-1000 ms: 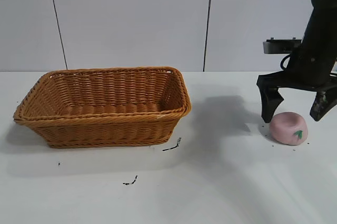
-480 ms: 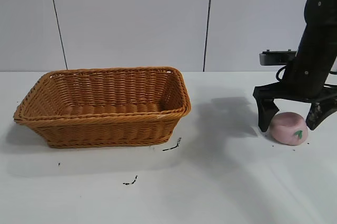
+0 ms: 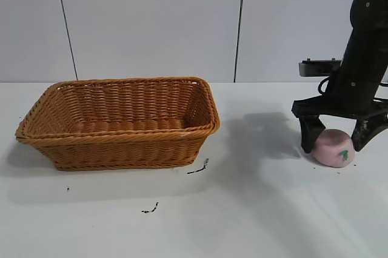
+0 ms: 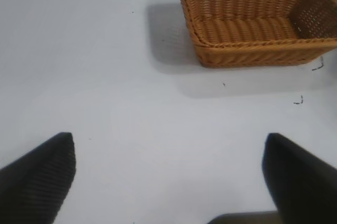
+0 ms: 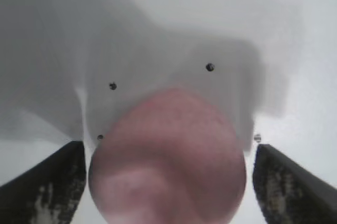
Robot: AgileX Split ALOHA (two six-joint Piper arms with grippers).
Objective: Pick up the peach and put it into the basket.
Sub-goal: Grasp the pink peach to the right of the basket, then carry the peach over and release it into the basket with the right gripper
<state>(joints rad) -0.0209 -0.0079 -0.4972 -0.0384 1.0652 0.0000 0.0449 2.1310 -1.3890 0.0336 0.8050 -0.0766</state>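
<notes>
The pale pink peach with its green leaf mark lies on the white table at the right. My right gripper is lowered over it, open, with one finger on each side of the peach. In the right wrist view the peach fills the space between the two dark fingers, the near one almost touching it and a small gap left at the other. The orange-brown wicker basket stands at the left, empty; it also shows in the left wrist view. My left gripper is open and empty, out of the exterior view.
Small black marks lie on the white table in front of the basket. A grey panelled wall stands behind the table.
My right gripper has come down around the peach, its fingers now flanking the fruit near table level. The peach and basket have not moved.
</notes>
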